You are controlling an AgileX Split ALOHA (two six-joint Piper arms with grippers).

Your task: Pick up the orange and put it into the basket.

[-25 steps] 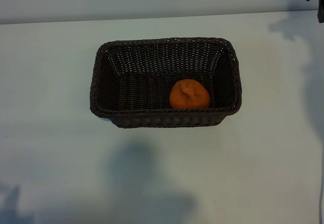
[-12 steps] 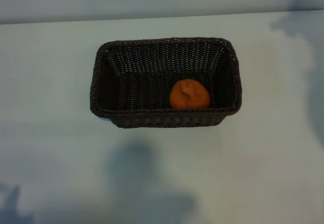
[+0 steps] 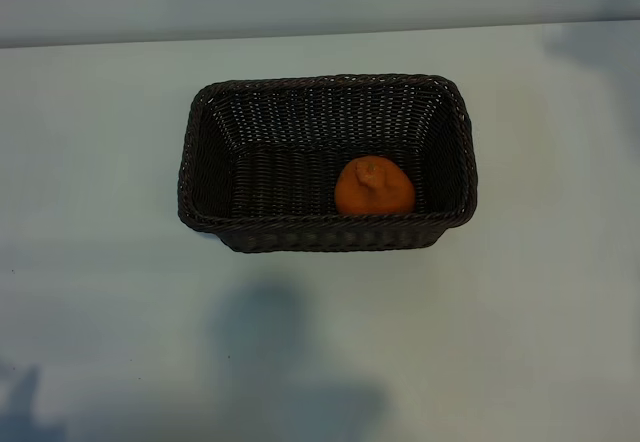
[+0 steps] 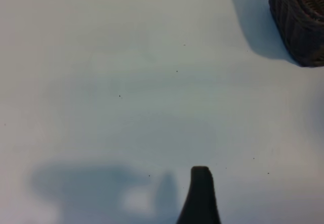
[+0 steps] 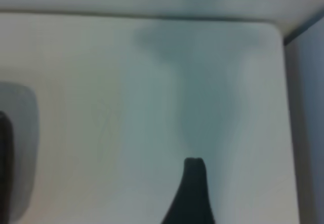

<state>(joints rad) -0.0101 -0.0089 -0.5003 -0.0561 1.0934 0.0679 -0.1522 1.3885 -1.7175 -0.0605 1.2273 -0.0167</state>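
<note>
The orange (image 3: pixel 374 186) lies inside the dark brown woven basket (image 3: pixel 325 82), at its right front corner, stem end up. Nothing touches it. Neither arm appears in the exterior view. In the left wrist view my left gripper (image 4: pixel 169 203) hovers over bare table with one dark finger (image 4: pixel 201 196) showing, and a corner of the basket (image 4: pixel 298 21) lies well away from it. In the right wrist view my right gripper (image 5: pixel 162 203) also shows a single finger (image 5: pixel 193 193) above bare table. Both grippers are open and hold nothing.
The white table (image 3: pixel 110 312) surrounds the basket on all sides. Its far edge (image 3: pixel 320 34) meets a pale wall. The right wrist view shows a rounded table corner (image 5: pixel 276 29) beyond the finger.
A dark part of the right arm at the exterior view's top right corner has drawn out of sight. The orange and basket have not moved.
</note>
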